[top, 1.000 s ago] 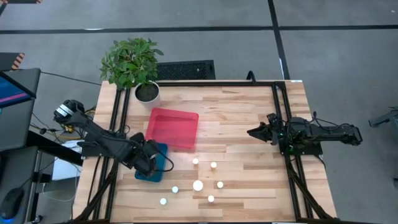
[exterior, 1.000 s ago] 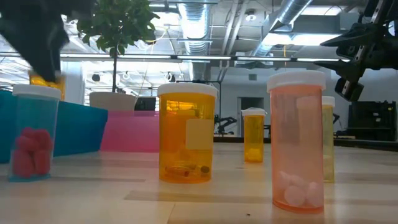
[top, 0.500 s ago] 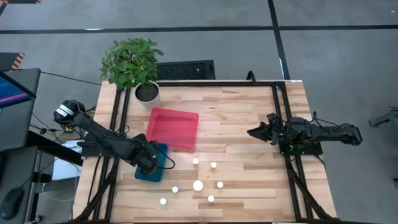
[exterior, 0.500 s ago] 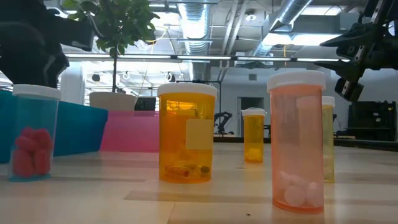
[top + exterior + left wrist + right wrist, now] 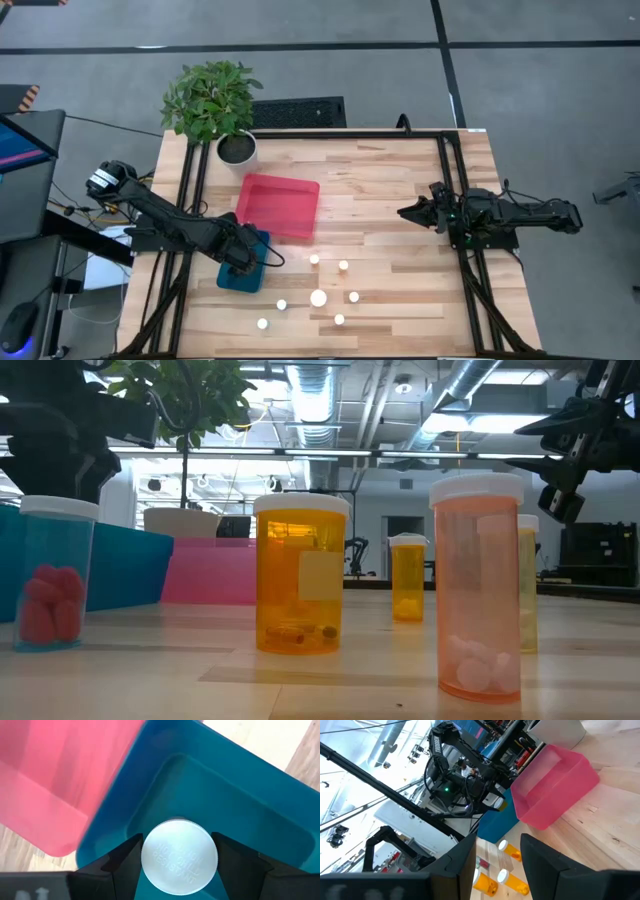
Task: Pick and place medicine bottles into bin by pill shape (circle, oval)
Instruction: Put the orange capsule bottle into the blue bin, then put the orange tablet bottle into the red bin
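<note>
My left gripper [image 5: 240,260] hangs over the blue bin [image 5: 228,282] at the table's left. It is shut on a medicine bottle, of which the left wrist view shows only the round white cap [image 5: 180,857]. Several more white-capped bottles [image 5: 318,297] stand upright on the table's near middle. The low view shows a blue one [image 5: 55,575], an orange one [image 5: 300,575] and a pink one [image 5: 478,590]. The pink bin [image 5: 278,205] lies next to the blue bin, on its far side. My right gripper [image 5: 405,212] is open and empty above the table's right side. My left gripper pinches the bottle between its two fingers [image 5: 125,862], one on each side just below the white cap's rim [image 5: 150,870]. The fingers point down from above. The bottle is upright, cap up, over the inside of the blue bin [image 5: 240,785]. Whether its base touches the bin floor is hidden.
A potted plant [image 5: 212,100] stands at the table's far left corner. Black frame rails [image 5: 450,200] run along the table's left and right sides. Bare wood [image 5: 380,180] lies between the pink bin and my right arm.
My left gripper has gone a little toward the table's right and far edge over the blue bin, and down. The orange bottle that hung below it in the low view has dropped out of that view, behind the blue bin's wall. My right arm has kept still.
</note>
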Tool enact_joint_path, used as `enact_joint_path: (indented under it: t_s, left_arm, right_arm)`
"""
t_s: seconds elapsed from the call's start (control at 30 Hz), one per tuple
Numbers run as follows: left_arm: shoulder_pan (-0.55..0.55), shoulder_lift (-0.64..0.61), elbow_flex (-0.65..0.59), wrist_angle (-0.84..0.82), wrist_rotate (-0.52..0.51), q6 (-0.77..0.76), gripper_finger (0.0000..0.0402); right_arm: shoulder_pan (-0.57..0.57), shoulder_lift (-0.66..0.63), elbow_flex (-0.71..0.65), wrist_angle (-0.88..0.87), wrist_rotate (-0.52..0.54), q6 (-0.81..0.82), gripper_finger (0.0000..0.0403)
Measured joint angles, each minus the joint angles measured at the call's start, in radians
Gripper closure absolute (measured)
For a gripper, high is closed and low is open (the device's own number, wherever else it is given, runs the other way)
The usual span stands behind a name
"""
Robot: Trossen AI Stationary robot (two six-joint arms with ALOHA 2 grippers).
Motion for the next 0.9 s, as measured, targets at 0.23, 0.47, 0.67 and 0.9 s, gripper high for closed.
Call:
enact_joint_path:
  t_s: [0.23, 0.47, 0.67, 0.9]
  left_arm:
    - [0.0, 0.0, 0.0, 0.004, 0.019, 0.002, 0.0148]
    - [0.0, 0.0, 0.026, -0.005, 0.052, 0.002, 0.0105]
    - [0.0, 0.0, 0.173, -0.045, 0.07, 0.026, 0.0105]
    - [0.016, 0.002, 0.38, -0.085, -0.044, 0.092, 0.0106]
  right_arm:
    - [0.0, 0.0, 0.0, 0.0, 0.0, 0.0, 0.0238]
    - [0.0, 0.0, 0.0, 0.0, -0.001, 0.0, 0.0237]
    - [0.0, 0.0, 0.0, 0.0, -0.001, 0.001, 0.0238]
    - [0.0, 0.0, 0.0, 0.0, -0.001, 0.001, 0.0237]
